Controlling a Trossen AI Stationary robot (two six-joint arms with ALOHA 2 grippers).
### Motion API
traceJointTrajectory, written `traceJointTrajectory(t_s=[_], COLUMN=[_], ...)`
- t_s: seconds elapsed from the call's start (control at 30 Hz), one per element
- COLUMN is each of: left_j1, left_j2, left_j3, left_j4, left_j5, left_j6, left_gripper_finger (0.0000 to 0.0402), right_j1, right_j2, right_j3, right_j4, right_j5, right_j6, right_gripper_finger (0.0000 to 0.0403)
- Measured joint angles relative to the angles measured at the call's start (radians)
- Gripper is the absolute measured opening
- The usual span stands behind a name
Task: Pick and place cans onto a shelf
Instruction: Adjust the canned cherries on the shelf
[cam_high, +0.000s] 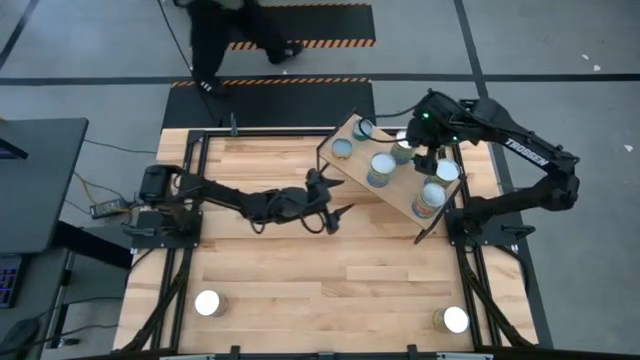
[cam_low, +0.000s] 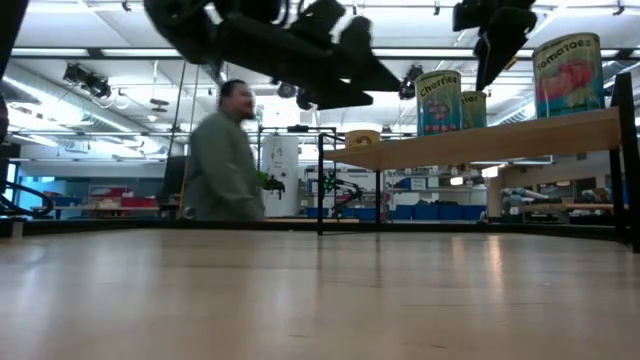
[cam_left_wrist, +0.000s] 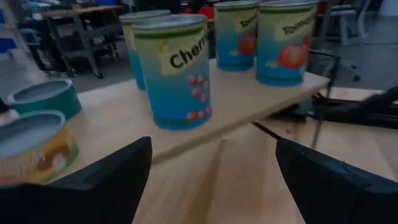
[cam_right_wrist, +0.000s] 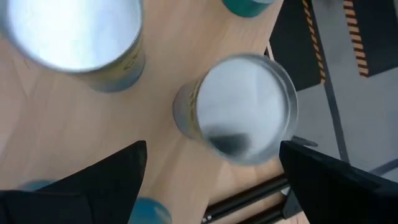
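Observation:
The shelf (cam_high: 396, 182) stands slanted at the table's far right and carries several cans, among them a blue "Cherries" can (cam_left_wrist: 177, 68) and "Tomatoes" cans (cam_left_wrist: 287, 40). Two more cans stand on the table near its front edge, one left (cam_high: 209, 303) and one right (cam_high: 455, 320). My left gripper (cam_high: 335, 196) is open and empty, level, just left of the shelf's near edge (cam_left_wrist: 186, 146). My right gripper (cam_high: 426, 158) is open, pointing down over the shelf. A silver-topped can (cam_right_wrist: 245, 109) stands below and between its fingers, untouched.
A person (cam_low: 225, 150) stands beyond the table's far edge. The black frame rails (cam_high: 190, 200) run along the table's sides. Bare planks (cam_high: 330, 280) lie between the two front cans and the shelf. The shelf's thin black legs (cam_low: 320, 190) stand on the table.

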Motion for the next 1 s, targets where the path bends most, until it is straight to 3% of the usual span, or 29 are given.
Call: traceJointTrajectory(t_s=[0.2, 0.5, 0.67, 1.0], left_j1=[0.042, 0.092, 0.101, 0.1], left_j2=[0.074, 0.143, 0.199, 0.252], left_j3=[0.111, 0.143, 0.152, 0.24], left_j4=[-0.01, 0.017, 0.104, 0.097], left_j5=[-0.01, 0.023, 0.022, -0.01], left_j6=[-0.001, -0.062, -0.052, -0.046], left_gripper_finger=[0.0348, 0.0348, 0.0348, 0.0348], right_j1=[-0.056, -0.172, -0.16, -0.089], right_j2=[-0.038, 0.09, 0.134, 0.143], right_j3=[0.001, 0.001, 0.001, 0.001], right_j4=[-0.036, -0.018, 0.007, 0.081], right_j5=[0.027, 0.025, -0.02, -0.079], right_j6=[-0.049, -0.163, -0.175, -0.183], right_gripper_finger=[0.0374, 0.0374, 0.0374, 0.0373])
